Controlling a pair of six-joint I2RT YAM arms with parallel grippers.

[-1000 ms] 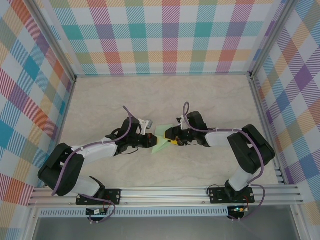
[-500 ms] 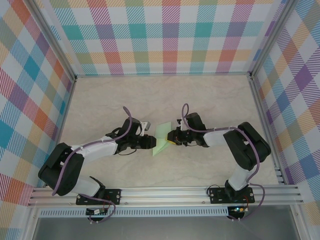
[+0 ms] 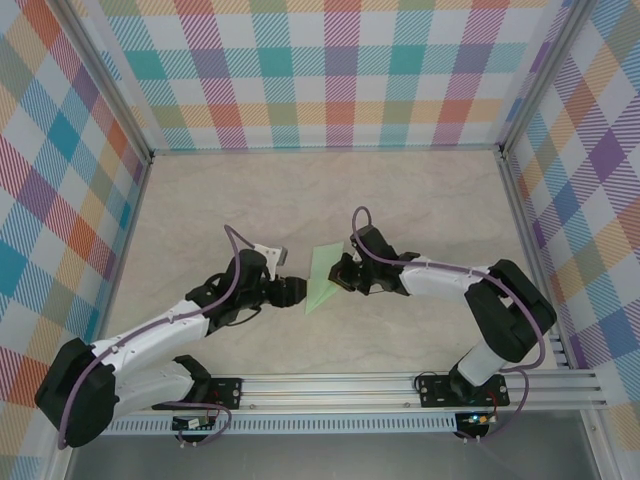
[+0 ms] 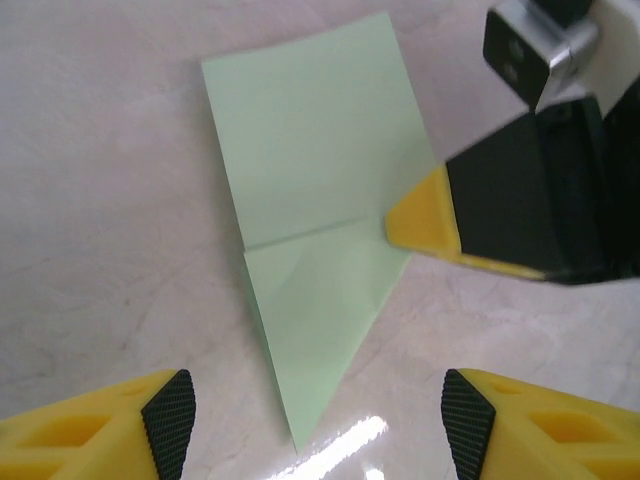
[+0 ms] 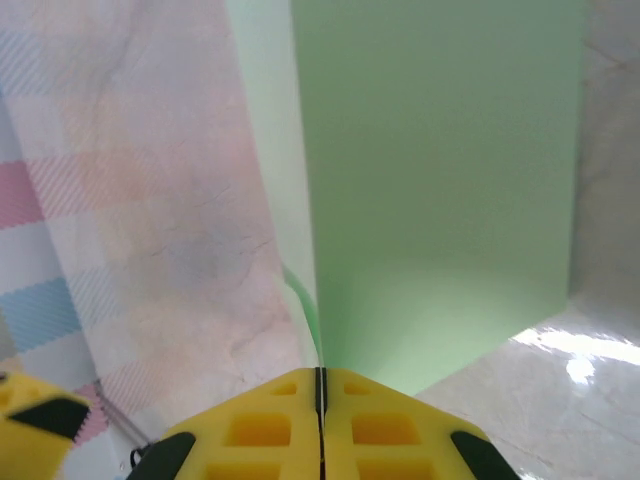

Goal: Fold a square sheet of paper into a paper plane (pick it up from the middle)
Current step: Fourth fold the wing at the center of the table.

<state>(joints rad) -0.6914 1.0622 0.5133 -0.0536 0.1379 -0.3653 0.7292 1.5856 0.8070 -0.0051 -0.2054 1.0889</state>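
Sketchy one-point hold

My right fingers pinch the edge of the green paper, my left fingers gape wide off its tip, so it could slip or unfold.

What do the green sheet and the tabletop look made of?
The pale mint-green folded sheet: thin matte paper, judging by its sharp crease. The cream veined tabletop: glossy marble-look surface, probably laminate or stone; it shows a bright light glare.

left hand and right hand flank the paper; far table free.
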